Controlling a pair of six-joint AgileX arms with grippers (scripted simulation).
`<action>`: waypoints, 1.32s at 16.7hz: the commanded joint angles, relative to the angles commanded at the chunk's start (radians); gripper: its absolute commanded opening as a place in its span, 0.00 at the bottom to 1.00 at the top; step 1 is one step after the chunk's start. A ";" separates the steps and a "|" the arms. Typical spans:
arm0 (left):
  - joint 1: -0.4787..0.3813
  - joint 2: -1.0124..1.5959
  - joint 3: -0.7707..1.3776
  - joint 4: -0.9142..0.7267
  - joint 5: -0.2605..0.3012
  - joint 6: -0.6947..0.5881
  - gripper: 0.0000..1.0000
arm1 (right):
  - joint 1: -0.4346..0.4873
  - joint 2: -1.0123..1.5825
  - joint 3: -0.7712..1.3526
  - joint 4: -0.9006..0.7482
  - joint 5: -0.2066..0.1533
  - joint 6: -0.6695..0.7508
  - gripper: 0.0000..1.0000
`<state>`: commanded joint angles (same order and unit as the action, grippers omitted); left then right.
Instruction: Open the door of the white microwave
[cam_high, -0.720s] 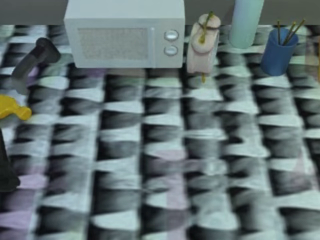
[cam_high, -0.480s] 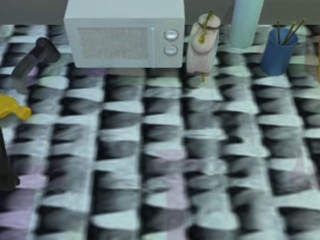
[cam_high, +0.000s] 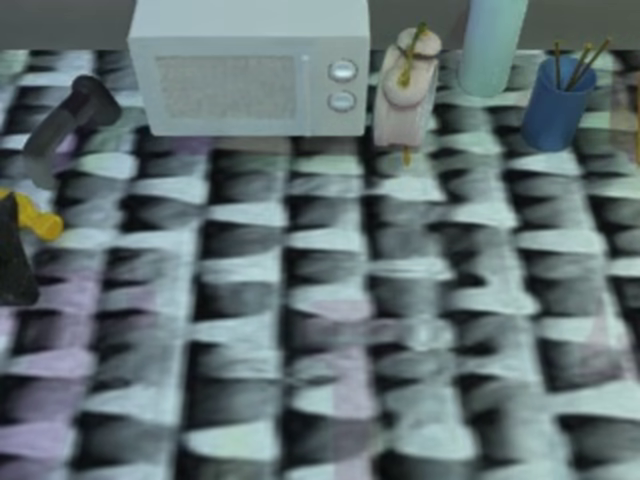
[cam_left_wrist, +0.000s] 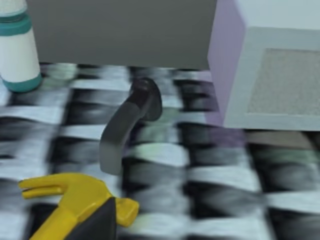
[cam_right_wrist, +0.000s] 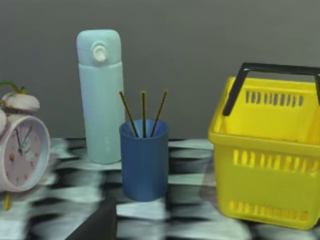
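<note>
The white microwave (cam_high: 250, 65) stands at the back of the table, left of centre. Its door (cam_high: 228, 88), with a grey mesh window, lies flush with the front, next to two silver knobs (cam_high: 343, 85). My left gripper (cam_high: 12, 262) is a dark shape at the table's left edge, well in front of and to the left of the microwave, partly covering a yellow hammer-like tool (cam_high: 40, 222). From the left wrist the microwave (cam_left_wrist: 280, 75) and its door (cam_left_wrist: 287, 82) show ahead, apart from the gripper. Only a dark part of my right gripper (cam_right_wrist: 97, 225) shows, in its own wrist view.
A dark grey curved object (cam_high: 70, 115) lies left of the microwave. An alarm clock (cam_high: 405, 90), a pale thermos (cam_high: 490, 40) and a blue cup of sticks (cam_high: 558, 100) stand to its right. A yellow basket (cam_right_wrist: 267, 165) and a white bottle (cam_left_wrist: 17, 45) show in the wrist views.
My left gripper has moved along the left edge toward the back of the table and now overlaps the yellow tool. The microwave and the other objects have not moved.
</note>
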<state>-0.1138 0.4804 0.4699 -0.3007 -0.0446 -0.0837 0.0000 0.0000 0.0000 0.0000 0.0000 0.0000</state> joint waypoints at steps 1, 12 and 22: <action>-0.022 0.084 0.088 -0.049 -0.008 -0.016 1.00 | 0.000 0.000 0.000 0.000 0.000 0.000 1.00; -0.289 1.123 1.225 -0.615 -0.122 -0.241 1.00 | 0.000 0.000 0.000 0.000 0.000 0.000 1.00; -0.447 1.814 1.964 -0.932 -0.223 -0.414 1.00 | 0.000 0.000 0.000 0.000 0.000 0.000 1.00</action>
<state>-0.5608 2.2949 2.4343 -1.2331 -0.2677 -0.4980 0.0000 0.0000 0.0000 0.0000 0.0000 0.0000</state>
